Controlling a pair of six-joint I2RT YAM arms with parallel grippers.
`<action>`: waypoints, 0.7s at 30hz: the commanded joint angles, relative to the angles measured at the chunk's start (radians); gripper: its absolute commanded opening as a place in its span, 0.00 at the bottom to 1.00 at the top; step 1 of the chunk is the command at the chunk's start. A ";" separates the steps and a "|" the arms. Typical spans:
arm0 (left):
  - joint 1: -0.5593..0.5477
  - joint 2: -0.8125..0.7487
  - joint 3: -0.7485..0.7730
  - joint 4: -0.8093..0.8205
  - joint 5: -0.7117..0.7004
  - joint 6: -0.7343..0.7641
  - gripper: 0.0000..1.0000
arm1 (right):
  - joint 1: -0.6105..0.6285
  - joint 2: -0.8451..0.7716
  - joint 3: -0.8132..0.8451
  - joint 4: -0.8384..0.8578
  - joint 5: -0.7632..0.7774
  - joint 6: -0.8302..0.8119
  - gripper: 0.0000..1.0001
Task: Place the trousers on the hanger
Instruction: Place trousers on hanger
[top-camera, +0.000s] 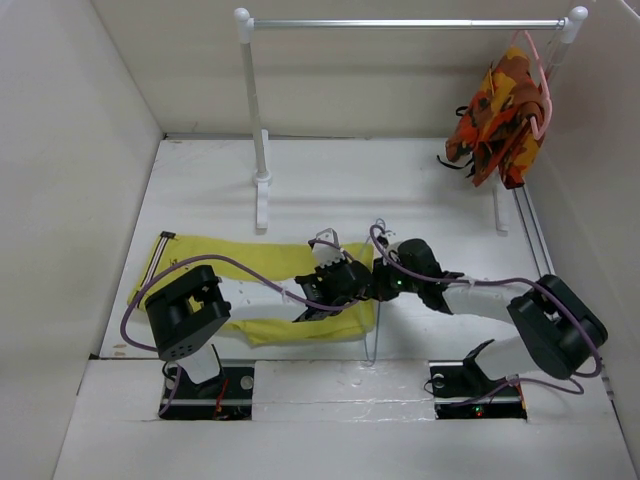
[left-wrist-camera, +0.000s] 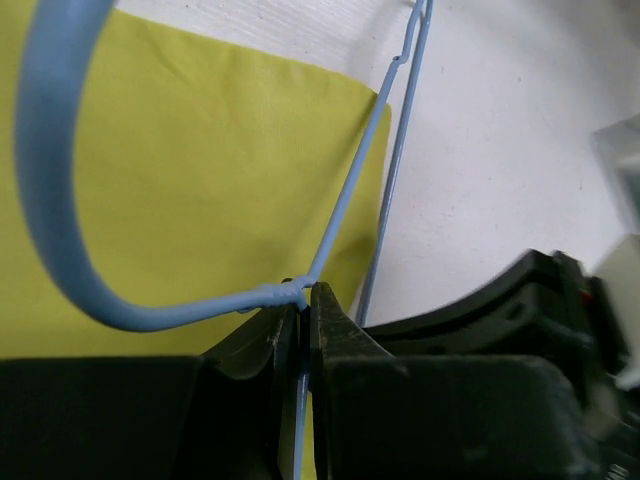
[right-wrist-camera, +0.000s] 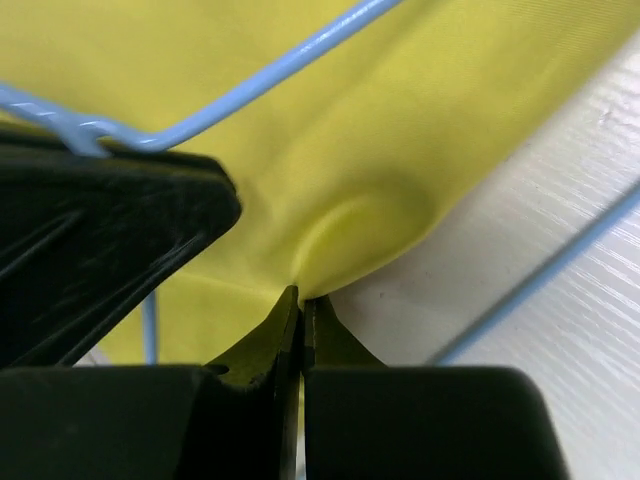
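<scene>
The mustard yellow-green trousers (top-camera: 255, 262) lie flat on the table, their striped waistband trim at the far left. The pale-blue wire hanger (top-camera: 372, 310) rests over their right end. My left gripper (top-camera: 325, 290) is shut on the hanger's wire just below the twisted neck (left-wrist-camera: 290, 293); the hook (left-wrist-camera: 45, 170) curves up to the left above the cloth. My right gripper (top-camera: 372, 284) is shut on the trousers' edge (right-wrist-camera: 340, 240), which bulges up at its fingertips. The two grippers sit close together above the cloth.
A white clothes rail (top-camera: 400, 24) stands at the back on two posts. An orange, red and brown patterned garment (top-camera: 500, 115) hangs on a pink hanger (top-camera: 538, 70) at its right end. White walls close in the table on three sides.
</scene>
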 joint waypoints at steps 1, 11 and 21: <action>0.004 -0.021 -0.005 -0.071 -0.058 0.035 0.00 | -0.004 -0.109 0.018 -0.042 0.029 -0.014 0.00; 0.033 -0.099 -0.094 -0.121 -0.098 0.098 0.00 | -0.320 -0.533 0.015 -0.505 -0.086 -0.166 0.00; 0.033 -0.203 -0.174 -0.218 -0.103 0.188 0.00 | -0.743 -0.614 0.084 -0.711 -0.197 -0.445 0.00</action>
